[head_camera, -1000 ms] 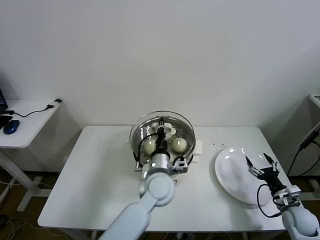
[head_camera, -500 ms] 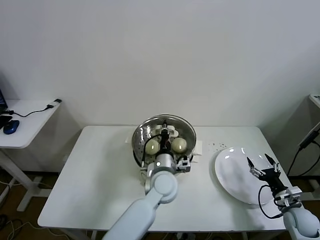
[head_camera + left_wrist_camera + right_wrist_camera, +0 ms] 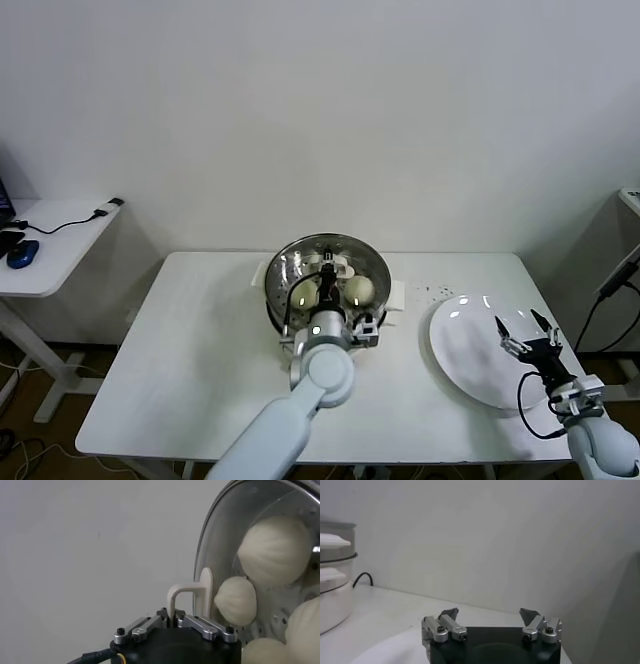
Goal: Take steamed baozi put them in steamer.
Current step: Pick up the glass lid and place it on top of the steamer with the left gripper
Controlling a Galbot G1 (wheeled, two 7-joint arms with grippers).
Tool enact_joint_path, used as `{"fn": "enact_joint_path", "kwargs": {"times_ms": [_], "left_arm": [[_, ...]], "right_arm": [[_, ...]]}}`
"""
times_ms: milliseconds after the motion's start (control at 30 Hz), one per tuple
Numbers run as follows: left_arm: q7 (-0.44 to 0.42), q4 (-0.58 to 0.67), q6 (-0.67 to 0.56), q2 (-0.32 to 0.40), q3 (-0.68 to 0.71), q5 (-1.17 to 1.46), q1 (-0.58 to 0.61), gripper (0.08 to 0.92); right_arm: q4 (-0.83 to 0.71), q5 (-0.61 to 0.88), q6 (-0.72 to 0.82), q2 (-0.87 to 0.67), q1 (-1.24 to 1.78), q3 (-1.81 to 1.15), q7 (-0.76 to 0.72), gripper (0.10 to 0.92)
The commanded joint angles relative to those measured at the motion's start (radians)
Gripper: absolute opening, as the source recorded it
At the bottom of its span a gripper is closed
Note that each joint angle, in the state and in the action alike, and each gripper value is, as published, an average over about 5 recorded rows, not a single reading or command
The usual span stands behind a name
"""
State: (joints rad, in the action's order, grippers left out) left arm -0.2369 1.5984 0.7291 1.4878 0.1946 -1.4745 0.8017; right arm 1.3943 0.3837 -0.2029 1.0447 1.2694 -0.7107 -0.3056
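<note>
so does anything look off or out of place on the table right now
Mostly no. The left gripper is shut on the glass lid's white handle, holding the lid over the steamer with baozi inside. One oddity: small dark specks are scattered on the table beside the empty plate.

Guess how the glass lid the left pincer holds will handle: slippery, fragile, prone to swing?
The glass lid is probably fragile: clear, thin-looking dome with a metal rim. The left pincer is shut on only its narrow white handle, so the lid may pivot or swing. Smooth glossy glass likely slides easily against the steamer.
</note>
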Motion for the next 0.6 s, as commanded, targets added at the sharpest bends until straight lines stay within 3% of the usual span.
{"fn": "enact_joint_path", "kwargs": {"times_ms": [33, 267, 600], "left_arm": [[-0.001, -0.010, 0.004, 0.002, 0.001, 0.011, -0.002, 0.149], [-0.057, 0.055, 0.007, -0.028, 0.011, -0.004, -0.001, 0.182], [-0.081, 0.235, 0.016, -0.127, 0.006, 0.014, 0.060, 0.465]], "right_arm": [[-0.004, -0.005, -0.002, 0.003, 0.000, -0.004, -0.003, 0.823], [-0.007, -0.009, -0.003, 0.005, -0.001, -0.010, -0.005, 0.823], [-0.020, -0.013, -0.003, 0.006, -0.002, -0.028, -0.009, 0.823]]}}
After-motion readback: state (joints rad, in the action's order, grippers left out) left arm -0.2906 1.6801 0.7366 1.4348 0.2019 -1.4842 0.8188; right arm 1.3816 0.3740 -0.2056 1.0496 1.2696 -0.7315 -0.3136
